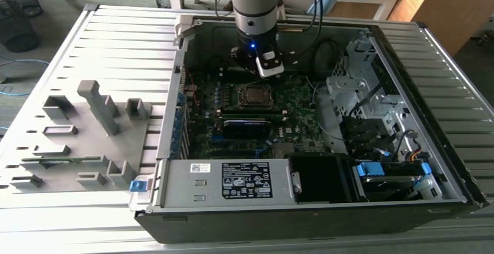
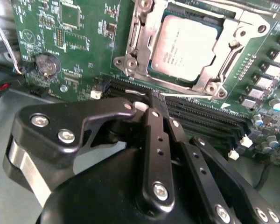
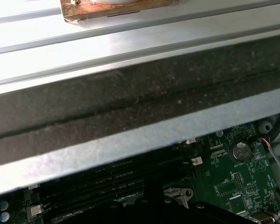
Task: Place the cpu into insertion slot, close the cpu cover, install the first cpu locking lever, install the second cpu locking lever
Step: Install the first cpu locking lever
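The gripper (image 2: 155,99), fingers pressed together on nothing I could make out, hung low over the memory slots (image 2: 200,114), tips near a thin bright rod (image 2: 191,95), likely a locking lever. Beyond it, the cpu (image 2: 186,44) sat in its slot, the cpu cover (image 2: 139,37) flat around it. Lever work, I judged: it wanted the tips on the rod, pressing down and under the hook, clear of the chip. Count: one cpu, one cover, one coin cell (image 2: 45,64).

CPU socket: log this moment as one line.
cpu seated on motherboard | cpu cover down, framing it | gripper shut, empty, by memory slots
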`<state>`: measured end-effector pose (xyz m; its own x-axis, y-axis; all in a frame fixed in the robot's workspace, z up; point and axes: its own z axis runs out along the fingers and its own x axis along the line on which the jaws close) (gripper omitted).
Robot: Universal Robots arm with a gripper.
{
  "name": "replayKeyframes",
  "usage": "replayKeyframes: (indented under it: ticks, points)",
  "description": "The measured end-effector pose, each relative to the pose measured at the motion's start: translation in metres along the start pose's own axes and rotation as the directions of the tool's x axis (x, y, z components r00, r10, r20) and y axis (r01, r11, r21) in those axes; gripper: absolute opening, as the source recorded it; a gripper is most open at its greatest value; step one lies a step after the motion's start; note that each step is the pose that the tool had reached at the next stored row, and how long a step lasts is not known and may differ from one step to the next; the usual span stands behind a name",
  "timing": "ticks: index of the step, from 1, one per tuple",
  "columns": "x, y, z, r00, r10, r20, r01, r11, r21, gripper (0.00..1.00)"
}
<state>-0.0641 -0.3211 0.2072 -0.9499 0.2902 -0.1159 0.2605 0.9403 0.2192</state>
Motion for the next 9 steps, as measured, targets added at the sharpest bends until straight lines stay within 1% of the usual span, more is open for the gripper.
replayKeyframes:
  ticks: [2,5,9]
  points:
    - [-0.0001,-0.0001,0.0000,1.0000,0.000,0.0011,0.000,1.0000,0.0003,0.11]
    - [0.0000,-0.0003,0.0008,1.0000,-0.001,0.0051,0.001,1.0000,0.0012,0.11]
    - [0.0004,0.0004,0.0014,1.0000,-0.001,0.0064,0.001,1.0000,0.0012,0.11]
